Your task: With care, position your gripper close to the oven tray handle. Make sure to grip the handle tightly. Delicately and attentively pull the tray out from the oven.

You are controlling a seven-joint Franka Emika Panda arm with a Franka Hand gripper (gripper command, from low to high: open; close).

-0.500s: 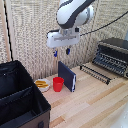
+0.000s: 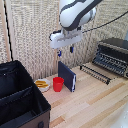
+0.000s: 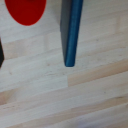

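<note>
The tool (image 2: 65,50) hangs in mid-air above the upright dark-blue slab (image 2: 66,76), its blue-tipped fingers wide apart and holding nothing. Against the view half a second earlier, the arm has moved a little to the exterior view's right, toward the oven (image 2: 114,55). By this reading the approach step is barely begun, and both the grasp and the pull remain to be done.

The tray (image 2: 95,73) lies flat on the desk (image 2: 95,105) in front of the oven, well apart from the tool, lower than it and off toward the exterior view's right. Its long axis runs diagonally, from the end nearer the tool down toward the exterior view's right, roughly parallel to the oven front. The oven tray handle (image 2: 93,75) follows that same axis along the outer long edge, facing away from the oven.

The wrist view shows only the slab's top edge, a red cup (image 3: 24,10) and bare desk; neither finger appears there.
</note>
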